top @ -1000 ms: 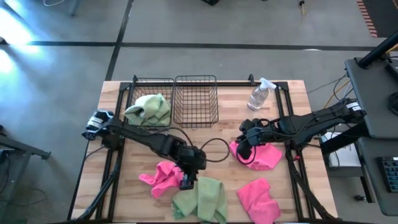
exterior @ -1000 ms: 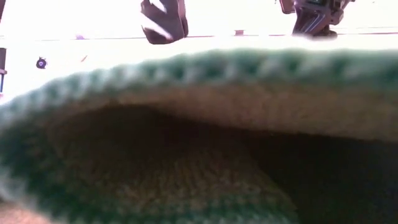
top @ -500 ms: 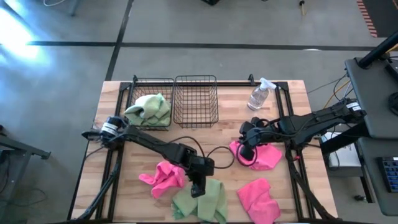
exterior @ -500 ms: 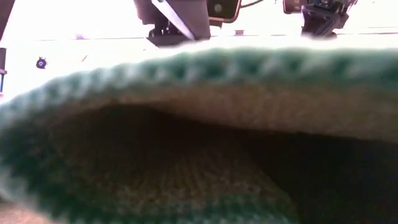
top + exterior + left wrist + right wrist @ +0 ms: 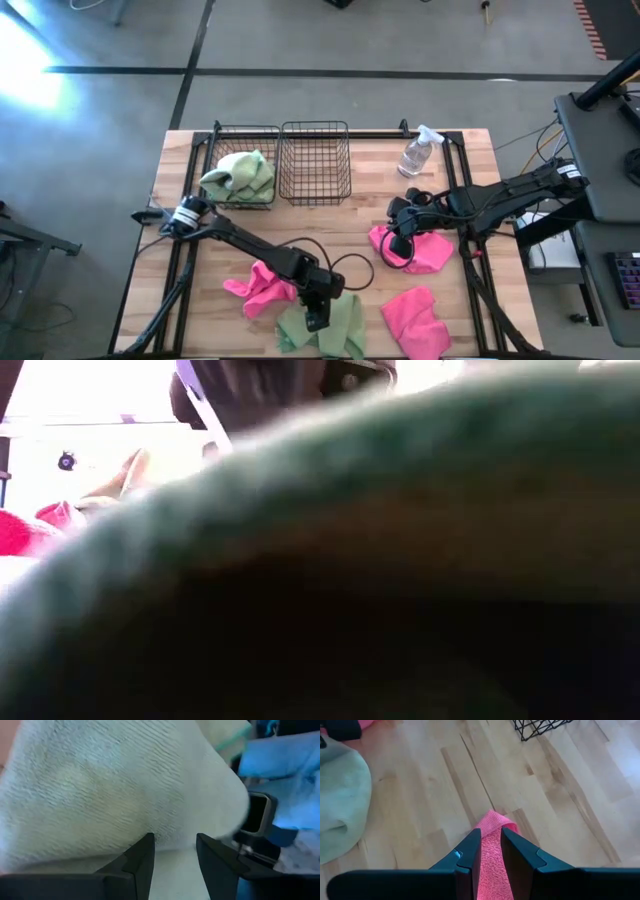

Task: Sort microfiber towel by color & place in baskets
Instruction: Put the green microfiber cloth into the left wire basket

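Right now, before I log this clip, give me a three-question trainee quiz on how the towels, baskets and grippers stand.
1. True or false: the right basket holds a pink towel.
2. Which towel is the left gripper over? A) the green towel at the front edge B) the pink towel at front right C) the green towel in the left basket
3. Fill in: the right gripper is hovering part open above a ____ towel.

Key: 1 false, it holds nothing; 2 A; 3 pink.
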Robot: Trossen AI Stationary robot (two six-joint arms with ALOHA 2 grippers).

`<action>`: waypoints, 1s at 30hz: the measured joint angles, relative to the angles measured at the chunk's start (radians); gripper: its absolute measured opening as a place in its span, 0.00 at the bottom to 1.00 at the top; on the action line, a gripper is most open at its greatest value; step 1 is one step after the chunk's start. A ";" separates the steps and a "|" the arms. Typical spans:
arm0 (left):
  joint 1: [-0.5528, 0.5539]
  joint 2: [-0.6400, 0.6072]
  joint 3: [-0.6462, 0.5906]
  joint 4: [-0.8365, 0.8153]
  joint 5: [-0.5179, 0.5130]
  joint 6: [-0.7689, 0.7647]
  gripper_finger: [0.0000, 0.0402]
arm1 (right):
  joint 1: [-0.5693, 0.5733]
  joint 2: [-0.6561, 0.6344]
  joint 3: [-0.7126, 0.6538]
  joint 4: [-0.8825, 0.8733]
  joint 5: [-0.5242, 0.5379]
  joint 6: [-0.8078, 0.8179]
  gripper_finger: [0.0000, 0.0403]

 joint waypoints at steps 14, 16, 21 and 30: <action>0.006 0.112 0.004 0.109 -0.015 -0.008 0.32 | 0.000 0.000 0.000 -0.009 -0.045 0.000 0.17; 0.006 0.116 0.004 0.114 -0.021 -0.011 0.32 | 0.000 0.000 0.000 -0.009 -0.050 0.000 0.17; 0.006 0.120 0.004 0.109 -0.076 -0.038 0.32 | 0.000 0.000 0.000 -0.009 -0.052 0.000 0.17; 0.007 0.121 0.002 0.103 -0.092 -0.060 0.21 | 0.000 0.000 0.000 -0.009 -0.052 0.000 0.17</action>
